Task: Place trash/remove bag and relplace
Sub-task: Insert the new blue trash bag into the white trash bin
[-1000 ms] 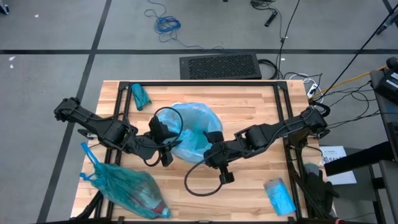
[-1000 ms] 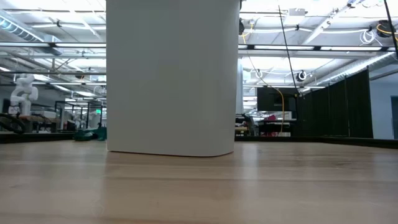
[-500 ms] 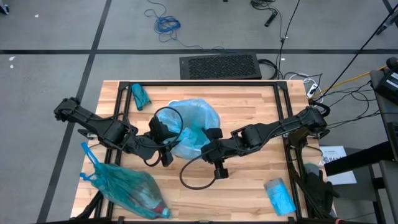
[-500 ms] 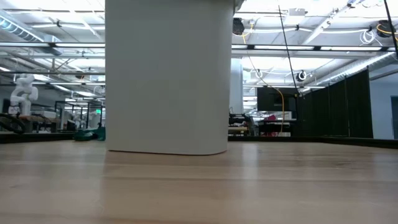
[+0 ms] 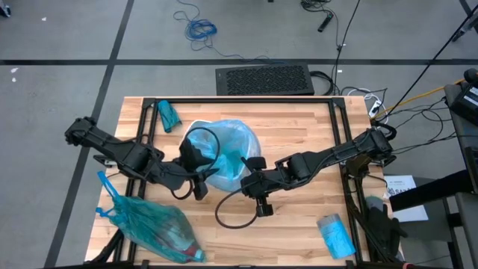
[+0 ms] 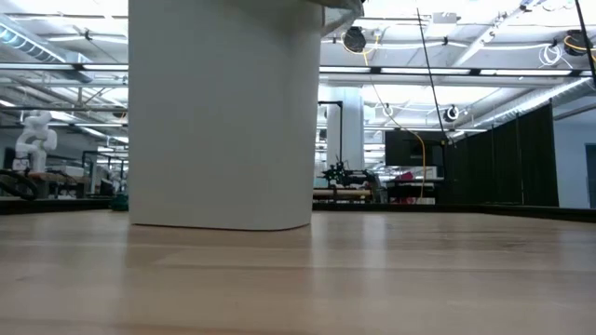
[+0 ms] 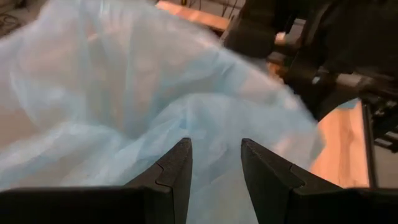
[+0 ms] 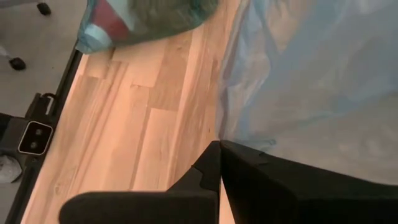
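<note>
1. Bin (image 6: pixel 222 112), white and upright, stands near the table's (image 5: pixel 299 224) centre, draped from above in a pale blue bag (image 5: pixel 228 146) that spreads over its mouth.
2. Left gripper (image 5: pixel 200 166) sits at the bag's 8 o'clock edge; in the left wrist view its two dark fingers (image 7: pixel 175 171) stand apart with blue film bunched in front of and between them, though whether they pinch it cannot be told.
3. Right gripper (image 5: pixel 250 173) sits at the bag's 4 o'clock edge, jaws closed together; in the right wrist view the fingers (image 8: pixel 221 165) meet at the hem of the blue film, and a grip on it cannot be confirmed.
4. Filled teal trash bag (image 5: pixel 153 228), tied and lying on its side, rests at the table's 7 o'clock corner, well apart from the bin.
5. Small teal bundle (image 5: pixel 168 114) lies at 11 o'clock near the far edge.
6. Light blue packet (image 5: pixel 336 235) lies at 5 o'clock, near the right edge.
</note>
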Available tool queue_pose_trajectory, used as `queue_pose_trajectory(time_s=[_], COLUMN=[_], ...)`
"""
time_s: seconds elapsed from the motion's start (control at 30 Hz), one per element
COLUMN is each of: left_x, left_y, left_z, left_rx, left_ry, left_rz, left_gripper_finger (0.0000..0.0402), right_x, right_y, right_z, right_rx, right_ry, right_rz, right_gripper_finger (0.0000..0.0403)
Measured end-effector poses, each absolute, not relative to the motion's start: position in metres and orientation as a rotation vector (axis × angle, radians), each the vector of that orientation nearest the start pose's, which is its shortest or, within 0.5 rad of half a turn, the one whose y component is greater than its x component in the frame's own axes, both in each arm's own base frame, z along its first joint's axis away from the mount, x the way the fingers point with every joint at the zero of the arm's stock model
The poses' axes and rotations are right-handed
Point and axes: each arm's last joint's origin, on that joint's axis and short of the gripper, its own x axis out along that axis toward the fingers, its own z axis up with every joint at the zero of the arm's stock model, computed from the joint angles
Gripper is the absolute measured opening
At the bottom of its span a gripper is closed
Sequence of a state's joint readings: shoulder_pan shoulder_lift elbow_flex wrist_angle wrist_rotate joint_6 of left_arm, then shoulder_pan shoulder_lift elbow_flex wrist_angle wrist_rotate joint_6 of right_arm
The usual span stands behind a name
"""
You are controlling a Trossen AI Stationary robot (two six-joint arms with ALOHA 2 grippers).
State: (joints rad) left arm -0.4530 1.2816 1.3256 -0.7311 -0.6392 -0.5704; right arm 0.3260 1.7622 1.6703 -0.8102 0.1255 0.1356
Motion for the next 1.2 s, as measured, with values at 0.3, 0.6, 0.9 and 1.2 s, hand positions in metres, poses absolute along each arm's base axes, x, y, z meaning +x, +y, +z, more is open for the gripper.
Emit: queue_pose_trajectory(time_s=[0.3,0.6,0.9,1.2], left_x=[0.223,0.184,0.178,0.168], left_y=[-0.096,-0.074,-0.076,-0.083], left_z=[0.435,0.434,0.428,0.423], left_rx=[-0.119,-0.245,-0.417,-0.514], left_ry=[0.375,0.625,0.728,0.846], left_rz=[0.288,0.513,0.512,0.489], left_gripper_finger=[0.0134,0.0134,0.0134,0.0134], right_x=[0.362,0.362,0.358,0.359], right_y=[0.119,0.117,0.109,0.101], right_z=[0.326,0.328,0.343,0.352], right_rx=[-0.101,-0.124,-0.110,-0.069], right_ry=[0.866,0.852,0.791,0.735], right_rz=[0.139,0.149,0.142,0.170], right_gripper_finger=[0.0000,0.0000,0.0000,0.0000])
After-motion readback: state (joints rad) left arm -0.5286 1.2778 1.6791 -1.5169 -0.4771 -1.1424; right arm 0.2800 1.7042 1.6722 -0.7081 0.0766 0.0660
